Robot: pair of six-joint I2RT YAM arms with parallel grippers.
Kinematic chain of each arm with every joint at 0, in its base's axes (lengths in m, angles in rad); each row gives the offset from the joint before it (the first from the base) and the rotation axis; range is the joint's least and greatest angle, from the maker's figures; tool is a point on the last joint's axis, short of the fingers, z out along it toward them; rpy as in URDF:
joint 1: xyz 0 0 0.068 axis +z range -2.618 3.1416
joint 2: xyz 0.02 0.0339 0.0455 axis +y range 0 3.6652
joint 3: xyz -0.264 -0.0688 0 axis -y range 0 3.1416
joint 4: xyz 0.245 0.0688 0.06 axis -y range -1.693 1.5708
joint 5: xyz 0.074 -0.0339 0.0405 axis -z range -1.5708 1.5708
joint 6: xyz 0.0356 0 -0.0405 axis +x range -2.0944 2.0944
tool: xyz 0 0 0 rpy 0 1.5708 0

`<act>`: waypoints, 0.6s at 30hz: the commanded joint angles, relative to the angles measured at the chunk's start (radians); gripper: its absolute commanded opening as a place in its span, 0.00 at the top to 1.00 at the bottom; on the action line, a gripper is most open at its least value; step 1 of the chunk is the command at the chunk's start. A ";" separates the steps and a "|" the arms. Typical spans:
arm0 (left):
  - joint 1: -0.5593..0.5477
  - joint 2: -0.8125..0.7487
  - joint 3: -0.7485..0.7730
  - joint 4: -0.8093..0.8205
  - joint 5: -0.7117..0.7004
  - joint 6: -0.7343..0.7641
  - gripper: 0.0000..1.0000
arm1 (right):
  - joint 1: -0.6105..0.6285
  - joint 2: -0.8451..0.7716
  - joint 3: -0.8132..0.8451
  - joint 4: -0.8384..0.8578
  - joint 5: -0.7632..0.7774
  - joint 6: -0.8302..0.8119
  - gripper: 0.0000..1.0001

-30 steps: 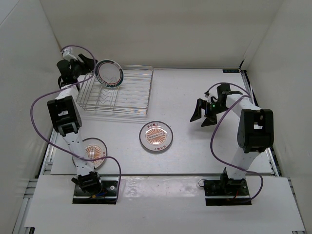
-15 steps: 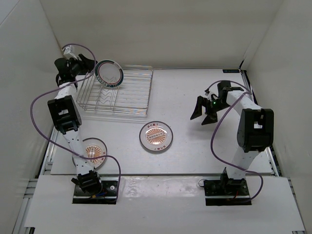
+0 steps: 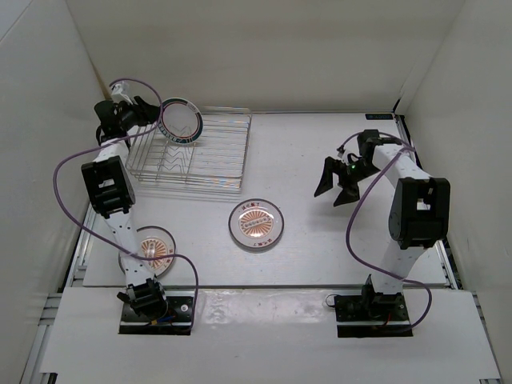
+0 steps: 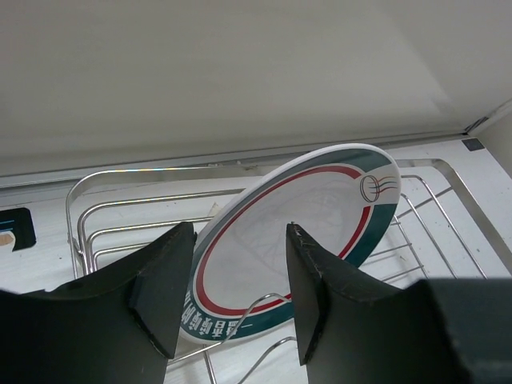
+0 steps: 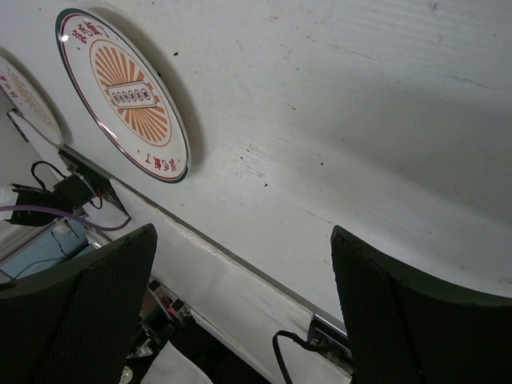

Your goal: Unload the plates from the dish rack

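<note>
The silver wire dish rack (image 3: pixel 216 160) stands at the back left. One white plate with a dark green-and-red rim band (image 3: pixel 180 122) stands tilted in its left end. My left gripper (image 3: pixel 150 117) is open just left of that plate. In the left wrist view the plate (image 4: pixel 312 208) shows between and beyond the two open fingers (image 4: pixel 164 296) of my left gripper (image 4: pixel 240 296), with the rack's rim (image 4: pixel 160 169) behind. Two orange sunburst plates lie flat on the table, one in the middle (image 3: pixel 256 224) and one at the front left (image 3: pixel 149 248). My right gripper (image 3: pixel 334 189) is open and empty.
White walls close in the table on the left, back and right. In the right wrist view my right gripper (image 5: pixel 244 320) hangs over the table top, with the middle sunburst plate (image 5: pixel 124 96) and the other plate's edge (image 5: pixel 22 100) at the upper left.
My left gripper has shifted slightly right, closer to the rimmed plate. The right arm has barely moved. The plates lie as before.
</note>
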 commanded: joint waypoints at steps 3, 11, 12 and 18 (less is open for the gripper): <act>-0.030 0.023 0.010 0.038 0.018 -0.008 0.41 | -0.004 0.010 0.075 -0.074 0.018 -0.020 0.10; -0.046 0.041 -0.006 0.086 0.029 -0.034 0.49 | -0.004 0.027 0.089 -0.099 0.013 -0.015 0.10; -0.046 0.041 -0.007 0.090 0.026 -0.036 0.51 | -0.005 0.027 0.091 -0.107 0.010 -0.015 0.10; -0.047 0.035 -0.035 0.132 0.023 -0.071 0.57 | -0.004 0.042 0.103 -0.118 0.007 -0.010 0.10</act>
